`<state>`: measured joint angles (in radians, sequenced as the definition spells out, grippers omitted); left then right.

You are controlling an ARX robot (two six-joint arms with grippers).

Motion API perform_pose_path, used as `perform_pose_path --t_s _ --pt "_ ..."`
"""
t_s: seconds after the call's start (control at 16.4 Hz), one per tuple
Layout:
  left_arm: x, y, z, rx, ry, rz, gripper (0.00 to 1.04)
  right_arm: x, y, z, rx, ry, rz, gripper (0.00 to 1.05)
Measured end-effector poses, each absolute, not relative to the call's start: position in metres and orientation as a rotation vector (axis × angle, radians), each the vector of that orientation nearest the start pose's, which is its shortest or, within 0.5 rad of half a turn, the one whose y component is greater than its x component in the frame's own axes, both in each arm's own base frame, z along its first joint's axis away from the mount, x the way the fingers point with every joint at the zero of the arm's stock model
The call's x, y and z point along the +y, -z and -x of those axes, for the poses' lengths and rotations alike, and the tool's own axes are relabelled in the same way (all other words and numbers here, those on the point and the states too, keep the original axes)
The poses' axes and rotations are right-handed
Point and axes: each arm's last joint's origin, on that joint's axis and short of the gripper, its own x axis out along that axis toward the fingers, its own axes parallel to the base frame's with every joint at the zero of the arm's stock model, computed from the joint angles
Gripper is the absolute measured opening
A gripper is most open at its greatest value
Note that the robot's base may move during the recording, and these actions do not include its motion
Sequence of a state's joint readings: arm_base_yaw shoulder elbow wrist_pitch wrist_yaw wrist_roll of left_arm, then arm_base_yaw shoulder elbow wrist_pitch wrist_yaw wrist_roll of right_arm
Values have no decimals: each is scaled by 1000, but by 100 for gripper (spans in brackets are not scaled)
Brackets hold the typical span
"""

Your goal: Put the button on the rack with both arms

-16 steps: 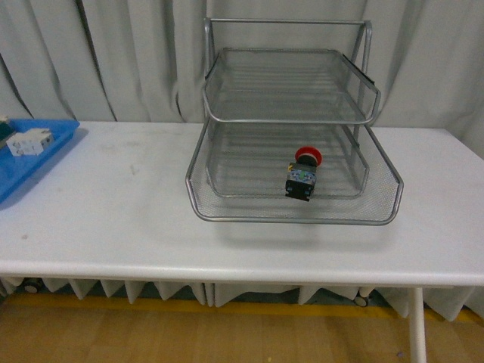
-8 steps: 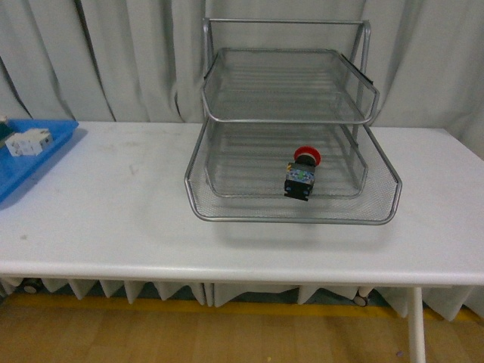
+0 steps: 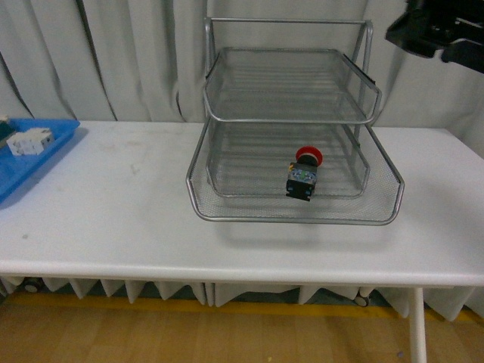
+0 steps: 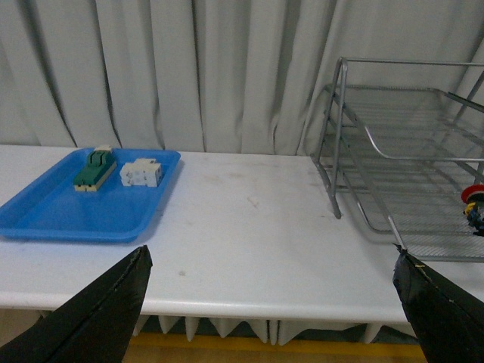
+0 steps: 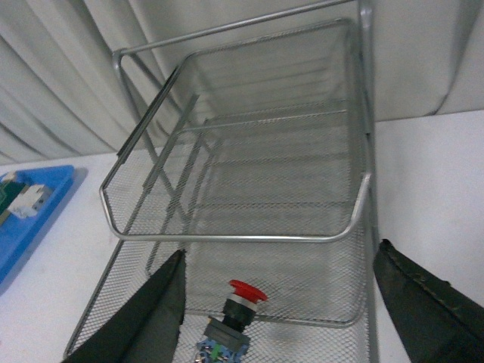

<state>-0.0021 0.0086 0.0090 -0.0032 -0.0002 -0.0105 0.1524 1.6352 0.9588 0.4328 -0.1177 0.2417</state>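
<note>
One button, one rack, one blue tray, one green block, one white block, one table.

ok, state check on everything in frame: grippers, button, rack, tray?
left gripper: open, empty
right gripper: open, empty
button: resting in the rack's bottom tier, not held
rack: upright on the table, top tier empty
blue tray: holding the green switch block and the white component
</note>
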Motion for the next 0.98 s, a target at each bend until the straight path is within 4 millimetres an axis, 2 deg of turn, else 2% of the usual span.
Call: perform_pose_path --t_s 0.06,0.18,0.31,0.37,0.43,0.67,0.98 --pt "0 -166 -98 3 2 10 98 71 -240 -363 306 -293 -230 64" --pt "0 -166 -98 3 2 10 98 86 -236 -367 371 -356 -225 45" --pt "0 -166 -98 2 2 10 98 98 -222 -368 477 -409 -212 25" --pt "0 -166 -98 3 2 10 98 107 -209 -365 568 -447 -193 9" --pt "0 -166 -98 3 2 10 98 111 -203 -363 609 -478 -171 2" --pt "0 -166 -98 3 2 10 98 133 -173 -349 772 -573 -102 2" --pt "0 -166 -98 3 2 10 98 136 -133 -350 915 -566 -63 2"
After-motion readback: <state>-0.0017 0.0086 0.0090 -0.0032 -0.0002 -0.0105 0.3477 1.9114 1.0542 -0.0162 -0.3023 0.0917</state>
